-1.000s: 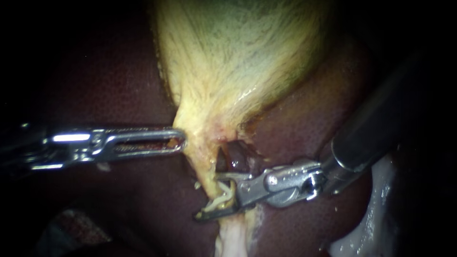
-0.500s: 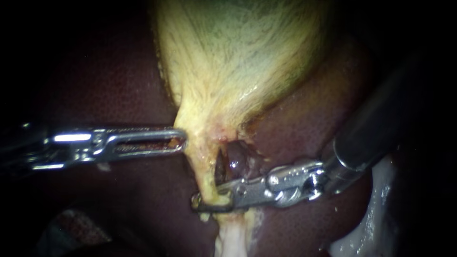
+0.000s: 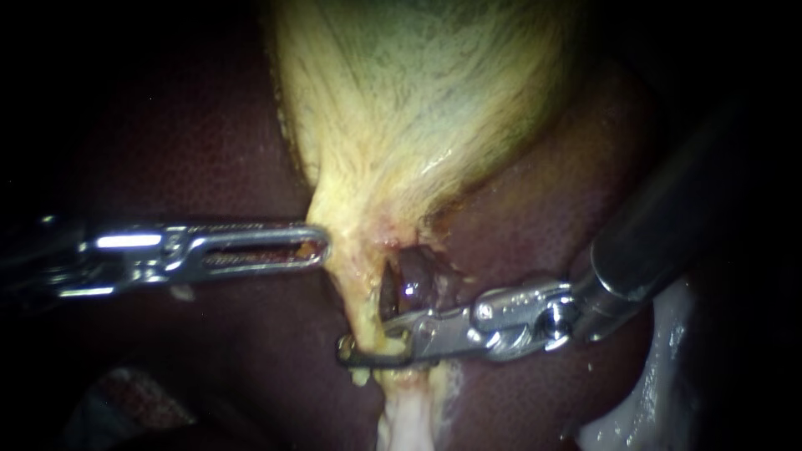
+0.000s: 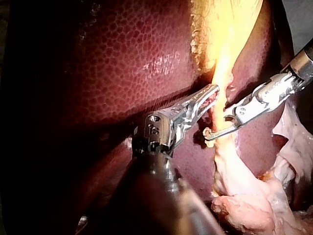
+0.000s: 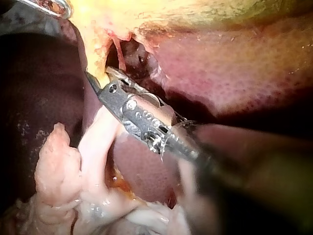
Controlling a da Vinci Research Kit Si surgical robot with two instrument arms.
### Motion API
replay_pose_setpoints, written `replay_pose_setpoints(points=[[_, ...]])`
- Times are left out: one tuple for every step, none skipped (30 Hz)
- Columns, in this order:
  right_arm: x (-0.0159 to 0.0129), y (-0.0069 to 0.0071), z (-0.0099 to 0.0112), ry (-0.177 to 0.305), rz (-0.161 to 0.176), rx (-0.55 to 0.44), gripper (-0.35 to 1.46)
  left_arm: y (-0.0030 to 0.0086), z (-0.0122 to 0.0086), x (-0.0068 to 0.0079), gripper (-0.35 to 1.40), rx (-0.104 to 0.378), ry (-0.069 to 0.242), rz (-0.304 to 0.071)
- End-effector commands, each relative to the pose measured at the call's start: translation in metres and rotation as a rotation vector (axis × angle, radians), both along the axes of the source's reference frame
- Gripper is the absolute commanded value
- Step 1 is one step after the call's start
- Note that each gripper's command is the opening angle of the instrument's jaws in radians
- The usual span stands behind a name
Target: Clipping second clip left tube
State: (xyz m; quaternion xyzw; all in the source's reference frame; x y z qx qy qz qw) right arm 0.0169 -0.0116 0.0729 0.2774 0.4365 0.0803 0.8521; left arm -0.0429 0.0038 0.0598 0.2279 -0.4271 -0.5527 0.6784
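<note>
The yellow-green gallbladder [image 3: 418, 100] narrows down into a thin yellow left tube [image 3: 359, 311]. My right instrument [image 3: 355, 357] comes in from the right, and its slim jaws lie together across this tube from both sides; no clip shows between them. A dark second tube [image 3: 411, 284] lies just to the right, above those jaws. My left instrument [image 3: 317, 248] is level, its jaws shut on the yellow tissue at the gallbladder's neck. The left wrist view shows that hold [image 4: 212, 94], with my right instrument [image 4: 210, 134] pinching the tube just below it. The right wrist view has my right instrument [image 5: 98, 81] on the tube.
Dark red liver [image 3: 184, 150] surrounds the gallbladder on both sides. Pale whitish tissue [image 3: 408, 418] hangs below the clamped spot, and more pale tissue [image 3: 639, 401] lies under my right instrument's shaft. My left instrument's tip [image 5: 49, 5] shows beyond the tube in the right wrist view.
My right instrument's jaws, open around the left tube with a white clip one second ago, have shut across it. The left instrument has stayed put.
</note>
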Motion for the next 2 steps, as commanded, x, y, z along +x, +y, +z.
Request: replay_pose_setpoints(points=[[0.0,0.0,0.0,0.001,-0.001,0.001,-0.35,0.0,0.0,0.0,-0.35,0.0,0.0,0.0],[0.0,0.0,0.0,0.001,-0.001,0.001,-0.35,0.0,0.0,0.0,-0.35,0.0,0.0,0.0]])
